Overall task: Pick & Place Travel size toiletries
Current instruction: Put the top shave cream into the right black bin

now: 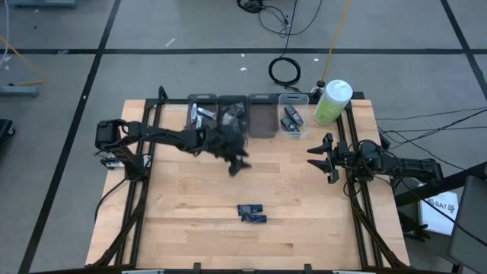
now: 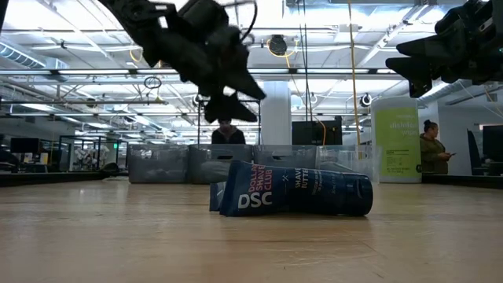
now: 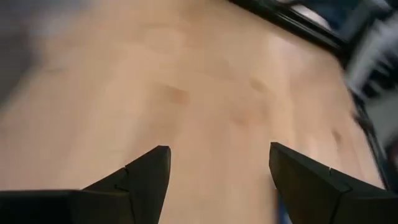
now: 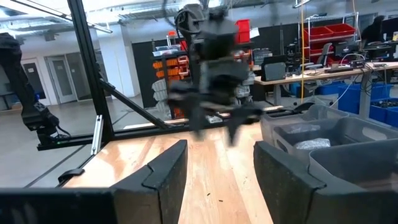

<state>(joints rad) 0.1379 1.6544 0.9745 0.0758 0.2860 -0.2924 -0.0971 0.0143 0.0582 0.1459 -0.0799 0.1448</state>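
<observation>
- My left tool [image 1: 238,164] hangs above the pale wooden worktop [image 1: 190,213], fingers spread, holding nothing.
- Two small dark blue packets [image 1: 251,213] lie flat together on the worktop, nearer its front edge.
- My right tool [image 1: 323,157] waits, fingers parted and empty, beside the big green bottle with white cap [image 1: 332,102].

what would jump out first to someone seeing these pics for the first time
Probably the dark blue packets lying alone in the middle of the wooden table, huge in the low view. Next, the left claw hanging open and empty above the table just in front of the row of clear bins. The big green bottle at the far right corner also stands out, with the right claw open near it.
</observation>
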